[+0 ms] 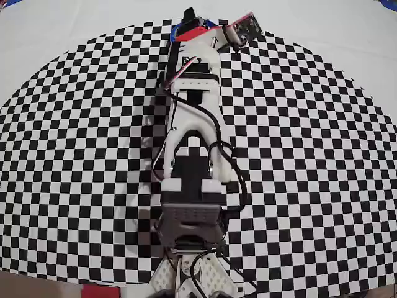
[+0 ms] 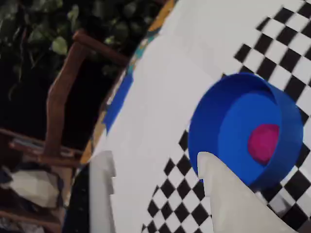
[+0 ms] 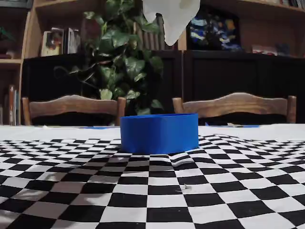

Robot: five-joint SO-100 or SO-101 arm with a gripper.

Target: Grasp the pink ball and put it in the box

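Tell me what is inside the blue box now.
In the wrist view the pink ball lies inside the blue box, on its floor. A white gripper finger covers part of the near rim. In the fixed view the wall hides the inside.

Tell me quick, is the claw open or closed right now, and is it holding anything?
Claw: open and empty, fingers spread above the box; the pink ball lies inside it.

White-and-black arm (image 1: 195,124) (black cables looped), white-tipped claw (image 1: 197,30).
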